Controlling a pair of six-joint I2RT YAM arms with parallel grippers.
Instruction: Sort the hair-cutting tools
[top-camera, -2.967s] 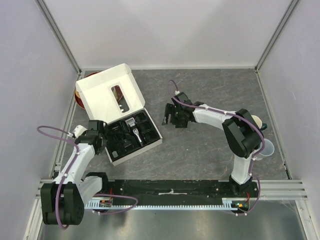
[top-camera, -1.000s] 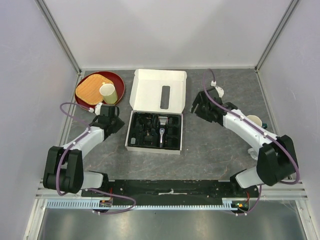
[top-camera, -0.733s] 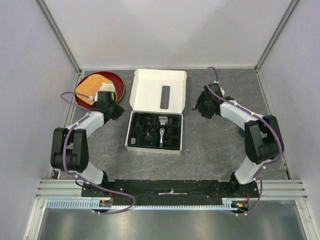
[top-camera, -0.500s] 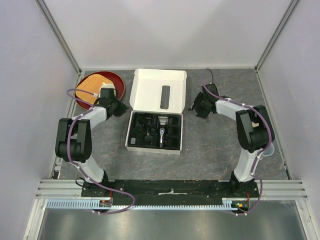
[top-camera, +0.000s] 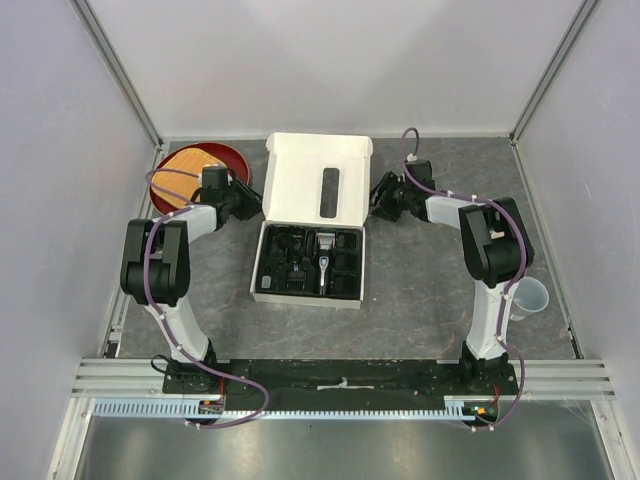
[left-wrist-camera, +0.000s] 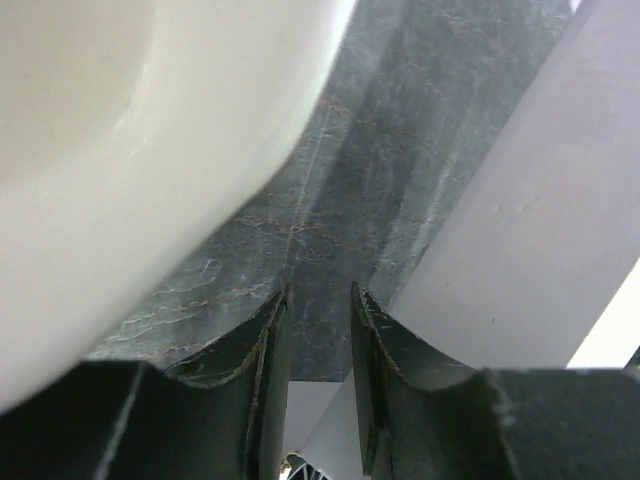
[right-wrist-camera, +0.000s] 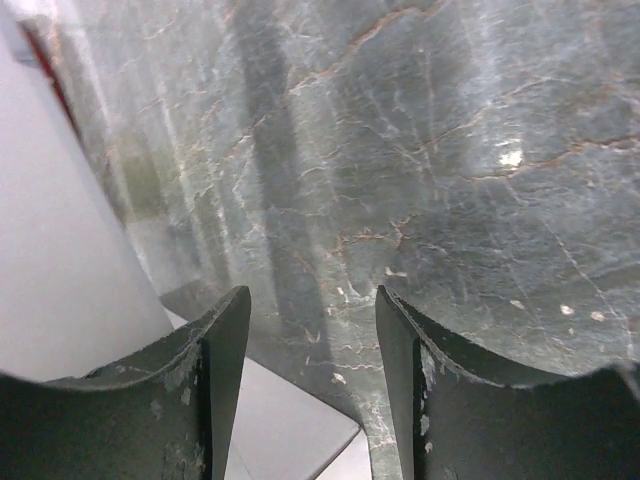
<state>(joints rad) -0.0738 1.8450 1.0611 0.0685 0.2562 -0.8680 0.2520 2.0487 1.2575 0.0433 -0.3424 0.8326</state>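
Two robot arms of white links and black joints, left arm (top-camera: 190, 220), right arm (top-camera: 440, 207), thin looping purple cables (top-camera: 405, 140), black bases (top-camera: 187, 365), left hand (left-wrist-camera: 318, 300) and right hand (right-wrist-camera: 312, 300) with dark, scuffed, curved fingers (right-wrist-camera: 215, 350).

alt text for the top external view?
An open white box with the clipper in its black tray sits mid-table, left pincer and right pincer at either side of it. Red plate far left, clear cup right.

A dark grey, marble-veined tabletop (top-camera: 430, 300) fills the cell. Pale lavender walls (top-camera: 330, 60) enclose it, meeting at aluminium corner posts (top-camera: 120, 75). Soft light glints off the veined surface.
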